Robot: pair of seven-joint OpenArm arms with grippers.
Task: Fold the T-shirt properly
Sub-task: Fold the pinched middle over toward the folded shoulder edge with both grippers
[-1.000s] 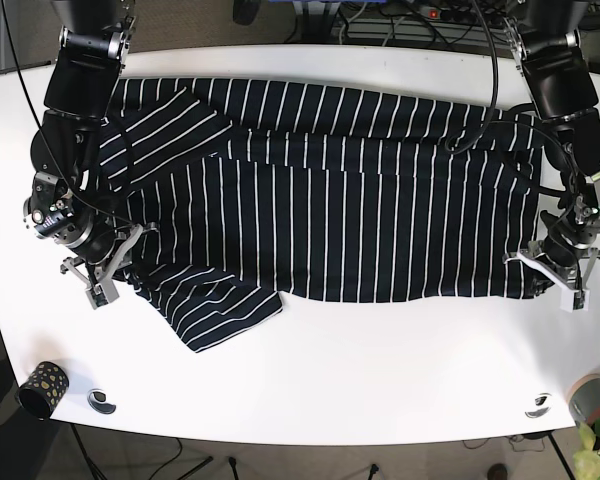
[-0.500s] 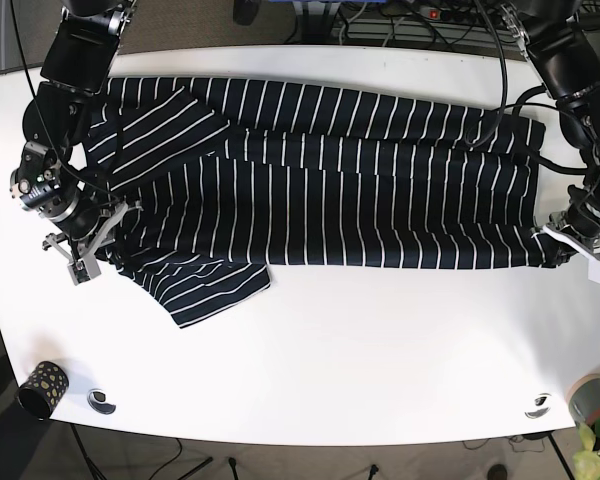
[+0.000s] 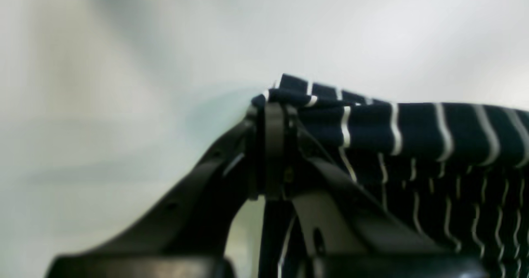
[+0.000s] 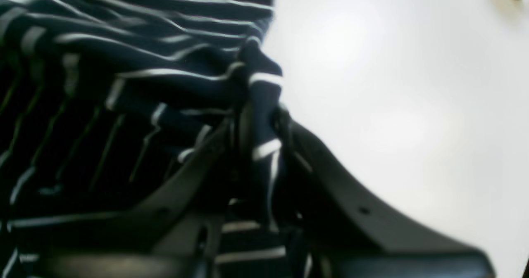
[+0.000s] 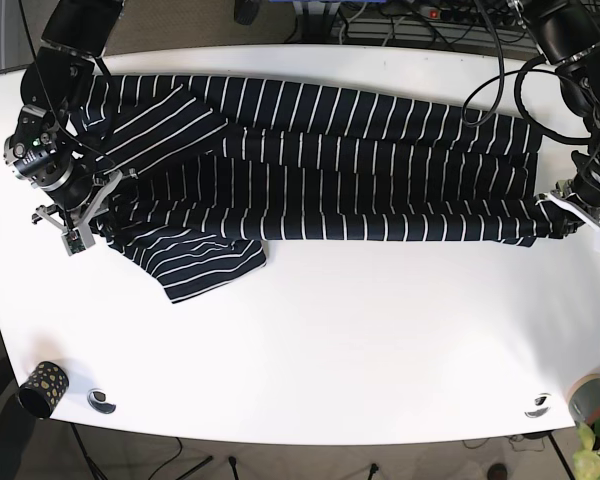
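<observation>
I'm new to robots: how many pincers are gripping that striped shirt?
2. The right pincer grips the shirt at the base view's left edge; the left pincer grips it at the right edge.

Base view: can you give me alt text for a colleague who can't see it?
A navy, white-striped cotton T-shirt lies stretched across a white table, pinched at opposite ends by the left gripper and right gripper. One sleeve trails out near the right gripper.

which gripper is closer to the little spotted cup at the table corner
Right. The right gripper sits above the spotted cup on the same side; the left gripper is across the table.
</observation>
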